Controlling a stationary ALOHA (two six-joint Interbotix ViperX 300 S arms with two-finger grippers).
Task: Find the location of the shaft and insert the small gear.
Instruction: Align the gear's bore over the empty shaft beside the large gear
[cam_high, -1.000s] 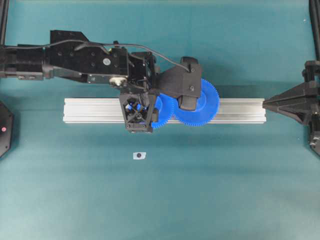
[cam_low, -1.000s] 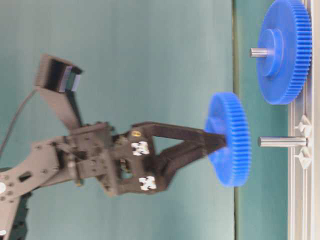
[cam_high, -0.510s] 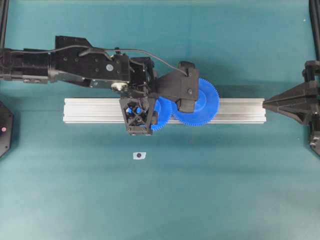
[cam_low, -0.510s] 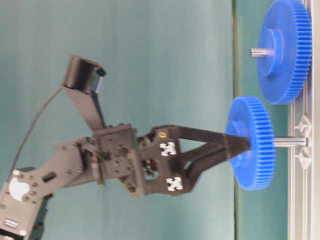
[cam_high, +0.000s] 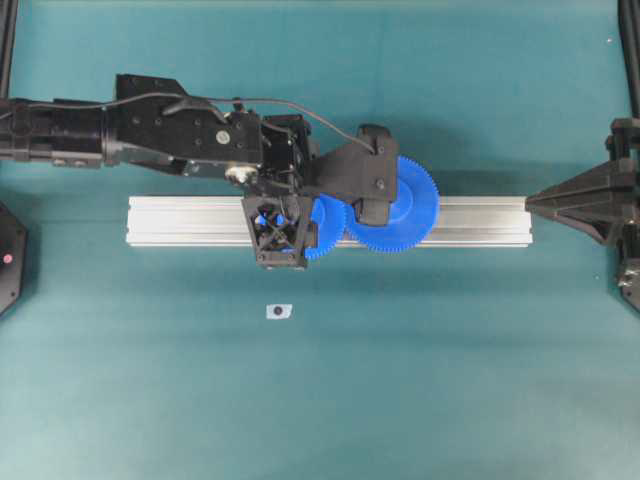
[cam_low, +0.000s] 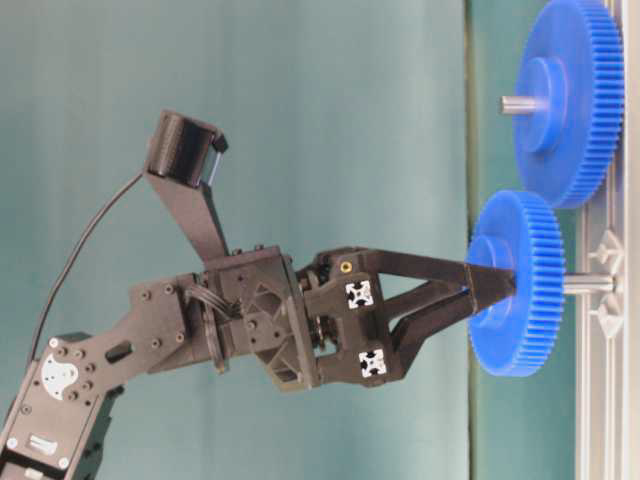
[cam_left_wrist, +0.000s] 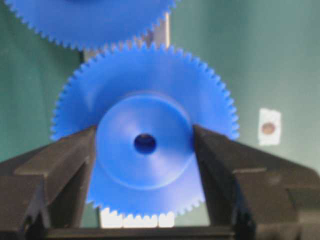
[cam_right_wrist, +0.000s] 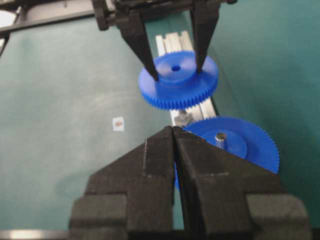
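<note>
— Between my left tool's (cam_low: 490, 288) fingers sat the small gear (cam_low: 520, 284), clamped by its hub, partway onto the shaft (cam_low: 588, 284) just ahead.

— How did you judge finishing it?

— Push straight along the pin, keep the bore square, mesh teeth with the larger gear (cam_low: 570, 100) beside. My right tool (cam_right_wrist: 174, 131) was clenched, empty.

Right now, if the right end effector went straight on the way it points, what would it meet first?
Probably the larger blue gear just beyond the right end effector, which is shut and empty. Further along sits the small gear, held by the left end effector. Depth is unclear.
</note>
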